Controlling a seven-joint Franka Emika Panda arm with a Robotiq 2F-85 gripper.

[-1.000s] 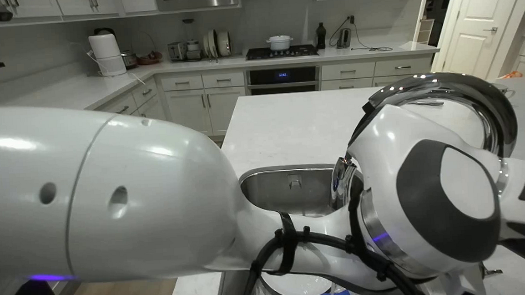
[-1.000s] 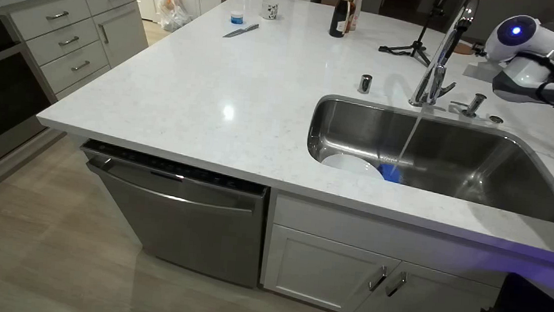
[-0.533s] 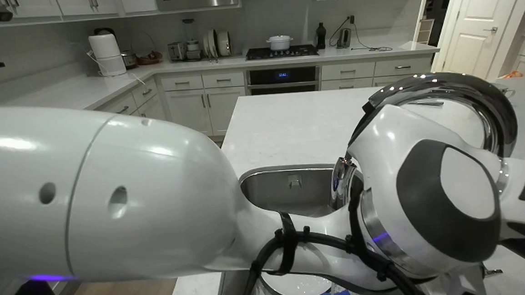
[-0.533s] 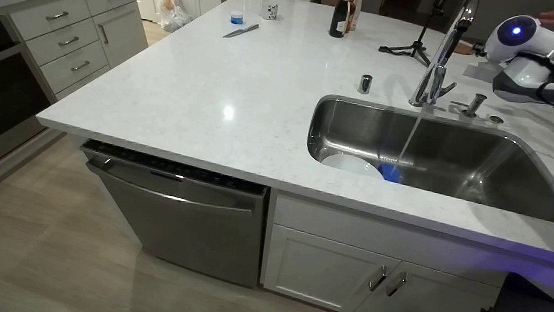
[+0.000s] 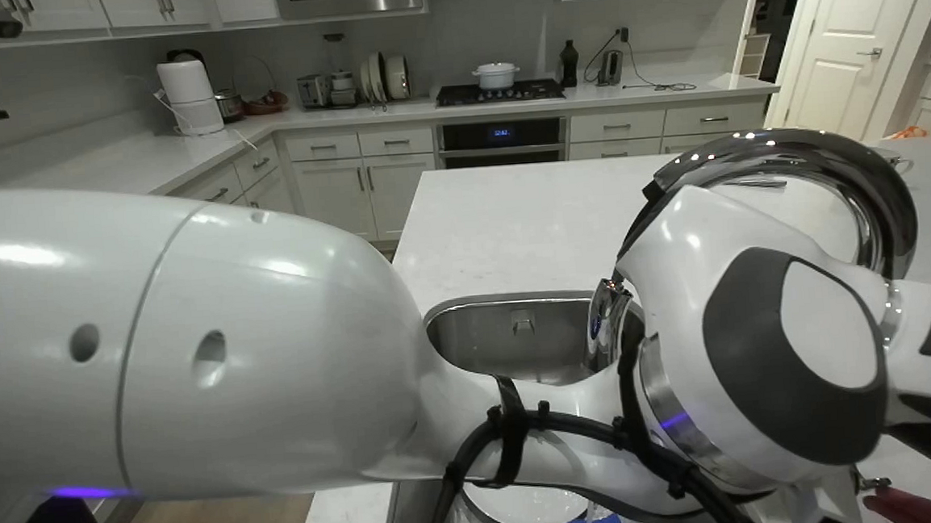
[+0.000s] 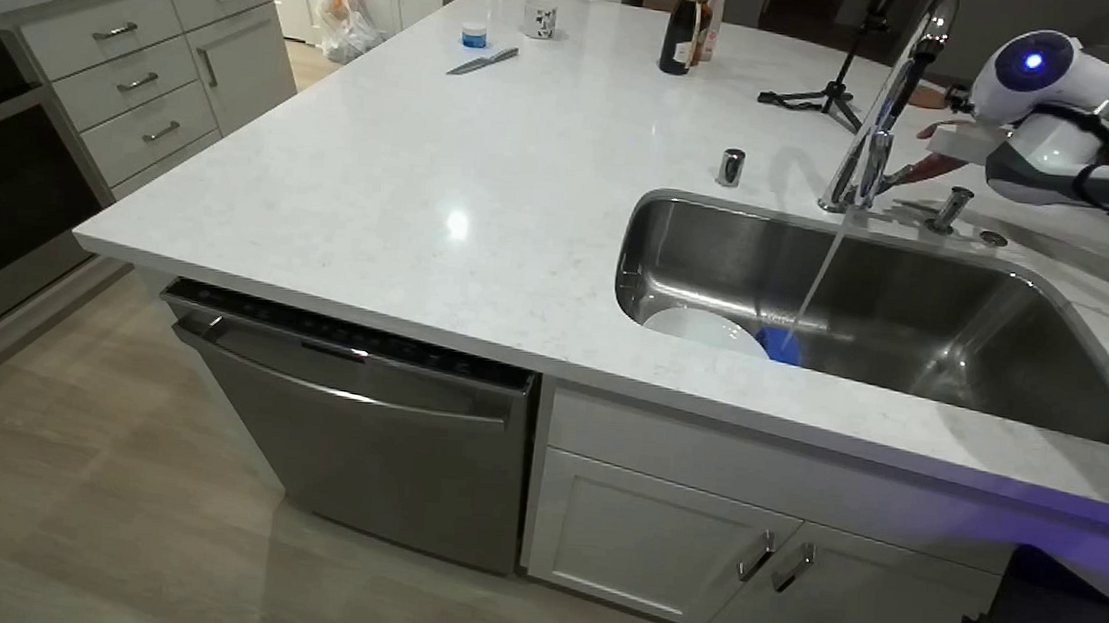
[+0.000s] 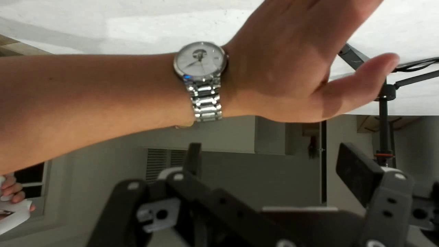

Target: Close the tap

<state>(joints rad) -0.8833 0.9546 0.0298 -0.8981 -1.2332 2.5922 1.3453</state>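
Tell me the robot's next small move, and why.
I'd probably hold the open gripper in place until the person's hand clears: it crosses the wrist view, and in an exterior view a hand shows beside the tap. Water runs into the sink, so the job isn't done, but moving in now might bump someone.

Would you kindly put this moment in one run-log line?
tap: running; claw: open, holding nothing; person's hand: beside tap, contact unclear; task: not done
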